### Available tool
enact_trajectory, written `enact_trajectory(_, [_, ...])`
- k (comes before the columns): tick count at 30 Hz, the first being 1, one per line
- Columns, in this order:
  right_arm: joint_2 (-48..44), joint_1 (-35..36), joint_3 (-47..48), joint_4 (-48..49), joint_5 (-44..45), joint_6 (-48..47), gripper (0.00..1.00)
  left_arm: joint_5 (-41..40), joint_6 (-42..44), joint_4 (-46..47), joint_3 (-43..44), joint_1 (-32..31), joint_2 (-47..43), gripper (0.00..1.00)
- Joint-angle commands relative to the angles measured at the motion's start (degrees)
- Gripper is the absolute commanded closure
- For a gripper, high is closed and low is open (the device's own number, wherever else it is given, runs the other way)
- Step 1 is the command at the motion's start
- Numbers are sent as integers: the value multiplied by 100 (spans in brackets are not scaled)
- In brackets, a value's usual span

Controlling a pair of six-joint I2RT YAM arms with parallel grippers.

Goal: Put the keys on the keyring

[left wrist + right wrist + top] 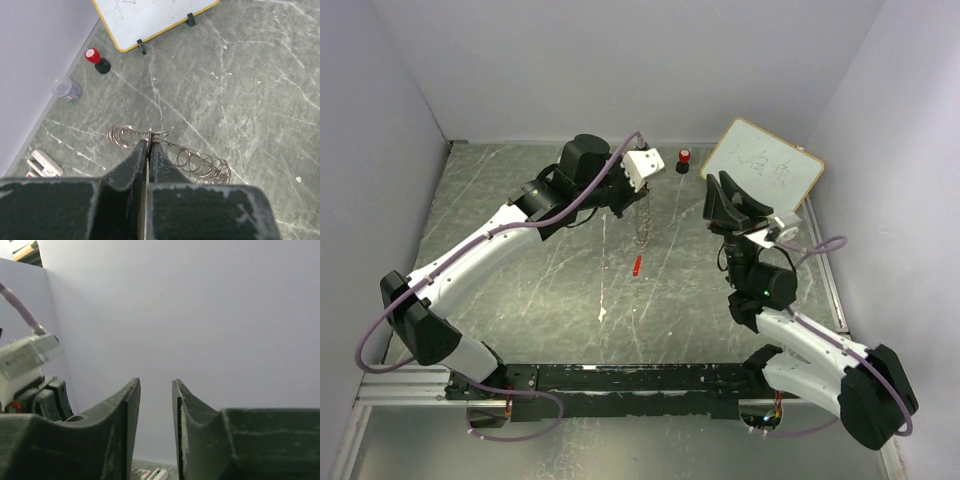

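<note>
The left gripper (149, 148) is pinched tight on the keyring (200, 163), its two fingers meeting on the wire; from the left wrist view the ring's toothed, coil-like edge runs out to either side of the tips. From above, the ring (642, 222) trails from that gripper (642, 182) toward the near side as a thin line over the middle of the table (540, 300); whether its low end touches the surface I cannot tell.

The red key (636, 266) lies flat on the table just nearer than the ring's low end, apart from it; its long axis runs roughly near to far, the far end tipped a little to the right. I cannot pick out the black-headed key in any view.

The right gripper (156, 407) stands with its fingers apart and nothing between them, facing mostly the blank wall; from above it (722, 192) is raised at the right, in front of the whiteboard (765, 165).

So the red key lies to the left of that gripper and toward the near edge, lower than it; the left gripper is nearer the key, but it has its hold full, so to my eye the right arm is the one to swing left, turn down, and close across the key's narrow width. The red-topped cylinder (685, 160) stands at the far side, well clear.
</note>
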Motion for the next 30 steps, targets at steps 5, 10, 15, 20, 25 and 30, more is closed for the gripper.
enact_trajectory(5, [-271, -5, 973, -3037, -1169, -691, 54, -393, 17, 113, 97, 21, -264, 93])
enact_trajectory(10, [129, 9, 1872, -4838, -2085, -1132, 53, -469, 101, 89, 116, 22, -263, 93])
enact_trajectory(15, [458, 8, 2290, -5664, -2391, -1373, 54, -446, 111, 54, 164, 25, -255, 93])
enact_trajectory(20, [703, 16, 2580, -6280, -2504, -1491, 54, -466, 138, 5, 221, 21, -238, 93])
enact_trajectory(25, [744, 26, 2592, -6464, -2579, -1511, 55, -440, 138, -11, 227, 21, -240, 93])
enact_trajectory(30, [834, 23, 2563, -6372, -2558, -1510, 56, -409, 124, -27, 247, 21, -232, 93])
